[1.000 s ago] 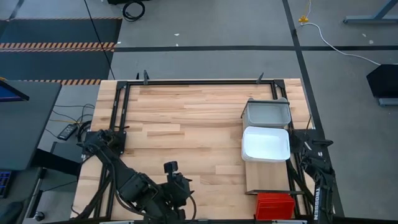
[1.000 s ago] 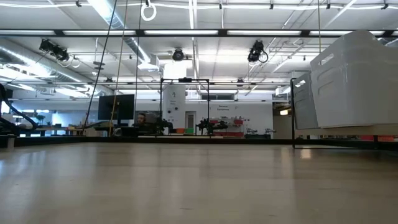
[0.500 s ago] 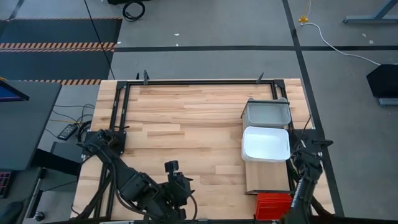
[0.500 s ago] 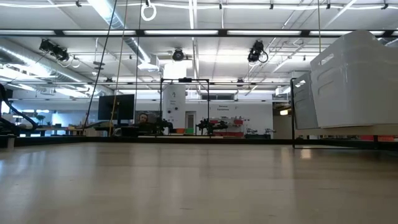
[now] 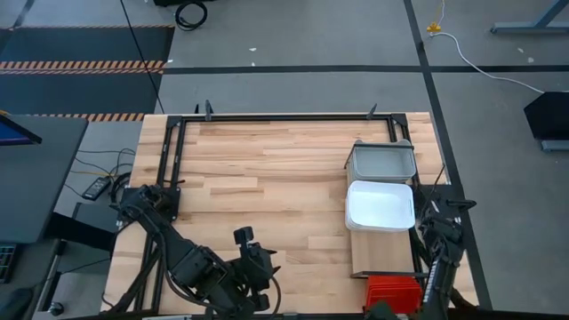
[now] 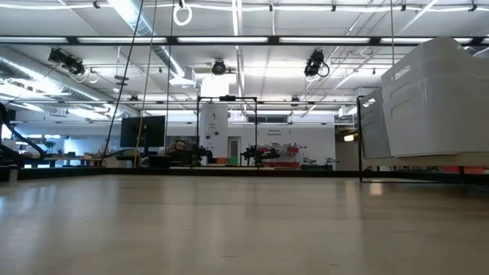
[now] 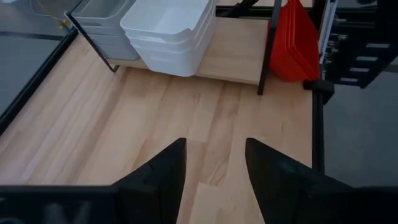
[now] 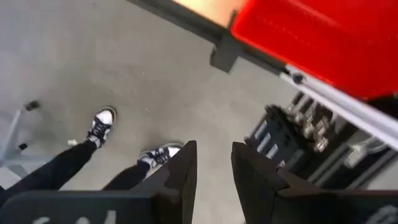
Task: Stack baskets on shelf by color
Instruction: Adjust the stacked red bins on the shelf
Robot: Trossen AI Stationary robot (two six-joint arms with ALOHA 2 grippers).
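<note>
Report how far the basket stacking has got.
Partly done, by the look of it: grey baskets and white baskets each sit as one-colour piles in a row along the shelf, but the red baskets are off it, beyond its end; the count per pile is hard to confirm. In hand: nothing. The left gripper is open and empty over bare tabletop; the right gripper, open and empty, points at the floor. No loose baskets show.

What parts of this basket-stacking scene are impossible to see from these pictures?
- Red mesh-walled plastic baskets: cut off by the high view's bottom edge; their number is unclear.
- Light grey plastic baskets: half hidden behind the white plastic baskets in the left wrist view.
- Person's legs: the rest lies outside the right wrist view.
</note>
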